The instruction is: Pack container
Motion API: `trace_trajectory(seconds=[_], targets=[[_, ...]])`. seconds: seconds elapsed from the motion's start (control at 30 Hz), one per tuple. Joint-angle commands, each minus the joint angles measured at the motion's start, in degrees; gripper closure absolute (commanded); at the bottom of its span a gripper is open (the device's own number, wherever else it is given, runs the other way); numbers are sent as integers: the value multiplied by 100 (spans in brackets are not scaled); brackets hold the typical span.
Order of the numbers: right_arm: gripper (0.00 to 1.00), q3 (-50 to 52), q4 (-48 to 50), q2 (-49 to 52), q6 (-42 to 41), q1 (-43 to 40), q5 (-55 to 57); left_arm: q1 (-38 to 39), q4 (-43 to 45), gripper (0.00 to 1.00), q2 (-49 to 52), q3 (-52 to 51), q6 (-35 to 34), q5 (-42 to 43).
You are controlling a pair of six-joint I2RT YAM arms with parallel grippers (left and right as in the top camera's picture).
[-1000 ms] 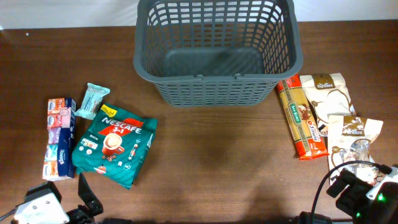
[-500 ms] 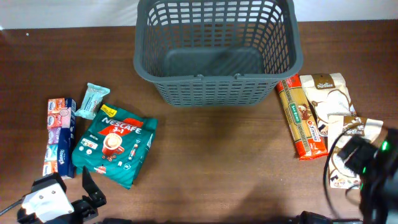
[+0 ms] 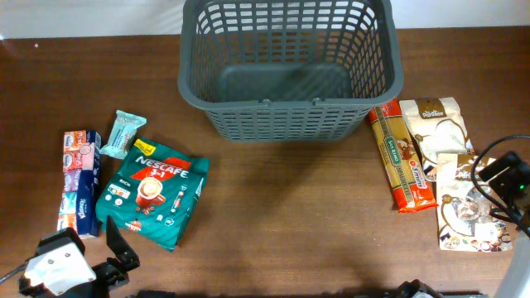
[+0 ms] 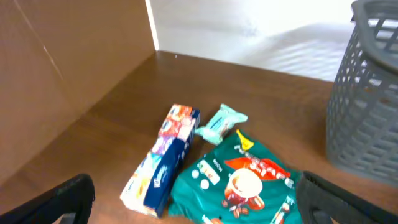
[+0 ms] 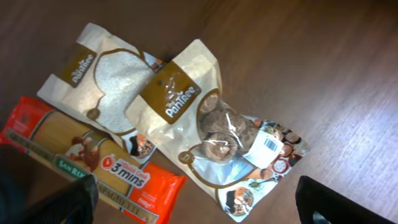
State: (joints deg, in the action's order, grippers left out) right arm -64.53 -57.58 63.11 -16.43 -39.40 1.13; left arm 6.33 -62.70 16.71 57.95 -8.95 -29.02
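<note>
The container (image 3: 290,106), a large dark grey lattice basket, stands empty at the back centre; its side shows in the left wrist view (image 4: 367,106). My left gripper (image 3: 116,248) is open at the front left. Its fingers (image 4: 199,208) frame the green Nescafe bag (image 4: 242,183), hovering near its front edge. My right gripper (image 3: 501,175) is open at the right. Its fingers (image 5: 199,208) hang above a PanTree mushroom bag (image 5: 217,137). Neither gripper holds anything.
Left side: a tissue pack (image 3: 79,182), a small teal snack bar (image 3: 124,132) and the Nescafe bag (image 3: 153,199). Right side: an orange spaghetti pack (image 3: 402,165), a white PanTree bag (image 3: 435,128) and the mushroom bag (image 3: 468,211), overlapping. A cable loops by the right arm.
My right arm has moved from the front right corner back over the mushroom bag. My left arm has shifted slightly forward toward the Nescafe bag. The packets have not moved.
</note>
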Motion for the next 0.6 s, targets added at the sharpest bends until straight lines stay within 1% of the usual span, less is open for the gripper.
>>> trace_trajectory(seconds=[0.0,0.13,0.23,0.33,0.37,0.5,0.57], targets=[[1,-37,22,-92,-39,-39,-160,28,66,1,509,-17,282,-55],[1,-149,17,-238,-39,-37,-173,28,448,1,1665,33,282,573],[1,-249,-72,-367,-35,-15,-243,28,535,1,2514,155,282,1121],[1,-256,-195,-525,59,76,-245,28,608,1,3126,168,273,1165],[1,-256,-232,-588,122,122,-234,28,608,1,3342,168,258,1318],[1,-256,-310,-804,140,267,-240,28,457,1,4006,168,260,1375],[1,-256,-304,-894,138,308,-238,28,481,1,4229,168,267,1659]])
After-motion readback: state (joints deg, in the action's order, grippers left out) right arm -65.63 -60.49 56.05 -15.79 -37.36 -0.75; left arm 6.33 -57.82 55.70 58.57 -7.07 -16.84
